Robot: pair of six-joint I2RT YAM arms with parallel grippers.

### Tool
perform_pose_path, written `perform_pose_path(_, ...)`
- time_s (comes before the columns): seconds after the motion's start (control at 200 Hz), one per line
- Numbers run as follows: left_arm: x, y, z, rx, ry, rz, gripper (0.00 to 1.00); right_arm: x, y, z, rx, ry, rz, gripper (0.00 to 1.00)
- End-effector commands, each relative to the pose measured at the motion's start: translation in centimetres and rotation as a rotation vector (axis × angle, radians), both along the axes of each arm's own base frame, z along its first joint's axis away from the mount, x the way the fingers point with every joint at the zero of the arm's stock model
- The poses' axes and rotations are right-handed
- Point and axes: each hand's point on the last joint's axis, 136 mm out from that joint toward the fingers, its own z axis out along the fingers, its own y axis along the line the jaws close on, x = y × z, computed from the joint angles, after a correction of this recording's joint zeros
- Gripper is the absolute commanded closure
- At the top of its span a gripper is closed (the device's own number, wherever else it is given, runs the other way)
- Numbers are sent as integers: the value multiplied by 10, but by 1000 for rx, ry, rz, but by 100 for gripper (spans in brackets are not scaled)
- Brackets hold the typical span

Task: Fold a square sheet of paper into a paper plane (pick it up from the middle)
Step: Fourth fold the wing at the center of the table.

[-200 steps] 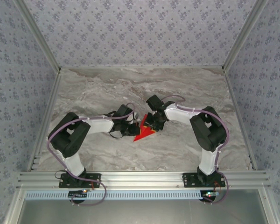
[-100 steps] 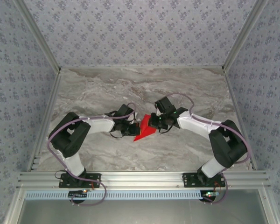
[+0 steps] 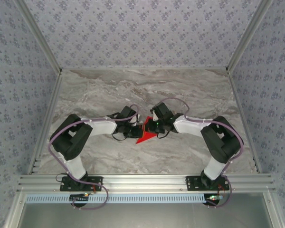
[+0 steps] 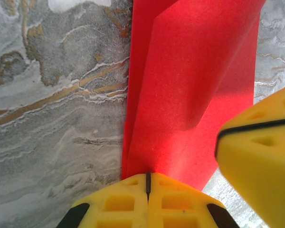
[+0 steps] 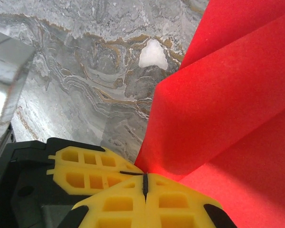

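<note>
The left claw (image 4: pixel 147 183) is clamped on the paper plane (image 4: pixel 190 95): in its wrist view we see the two yellow pads pressed flat together, with only a thin dark seam between them, and the red paper running straight out from that seam. The right claw (image 5: pixel 145 183) is closed in the same way but holds no paper, its pads meeting along a narrow line just over the red sheet. From above, we find both claws meeting near the middle of the marbled table (image 3: pixel 190 90), the left arm reaching in from the left and the right arm from the right, with the paper between and just below them. Its pointed end faces the near edge of the table, slightly to the left. The paper shows several creased layers; in the left wrist view one flap lies over another with a sharp fold running lengthwise, and in the right wrist view two folds rise like ridges. A yellow finger of the right claw sits close beside the paper at the right of the left wrist view. We cannot tell for certain whether the pointed tip rests on the table or hangs just above it.
</note>
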Motion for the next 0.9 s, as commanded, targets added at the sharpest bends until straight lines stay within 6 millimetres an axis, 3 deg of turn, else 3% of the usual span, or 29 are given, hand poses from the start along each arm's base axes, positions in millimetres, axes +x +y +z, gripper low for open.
perform_pose_path(0.0,-37,49,-59,261,140,18,100,-3,4,-12,-1,28,15,100)
perform_pose_path(0.325,-43,54,-62,295,152,15,100,-1,-11,-33,-46,54,-9,100)
perform_pose_path(0.62,-49,62,-67,333,162,14,100,20,-53,-40,-115,47,-81,100)
perform_pose_path(0.715,-49,62,-67,333,161,12,100,25,-56,-30,-103,24,-87,100)
perform_pose_path(0.894,-48,60,-67,333,160,11,100,17,-28,5,-23,-49,-14,100)
